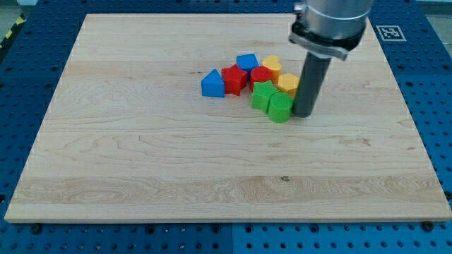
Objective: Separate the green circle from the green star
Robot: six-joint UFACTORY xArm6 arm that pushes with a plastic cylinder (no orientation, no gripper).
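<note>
resting at the view's right edge of the cluster, my tip (305, 115) sits just beside, seemingly touching, the green circle (280, 109), which lies at the bottom right of the pile on the desk (141, 176). there is no gripper on this arm, only the rod, so nothing is clenched or released; it can only shove. the green star (263, 94) is pressed against the circle's upper left, so the two greens touch and the task looks not yet done. the rest are packed close behind them: a red block (260, 76) above the star, a red star (234, 77) further left, a blue triangle (212, 84) at the left end, a blue block (247, 62) at the top, and two yellow blocks (271, 67) (287, 84), the lower one just above the circle and partly hidden by the rod. from this side a push leftward would likely drive the circle into the star and the pile; i judge that moving the tip into the seam between the greens, or above the circle to push it toward the view's bottom, would part them. the risk is dragging the yellow block along.
</note>
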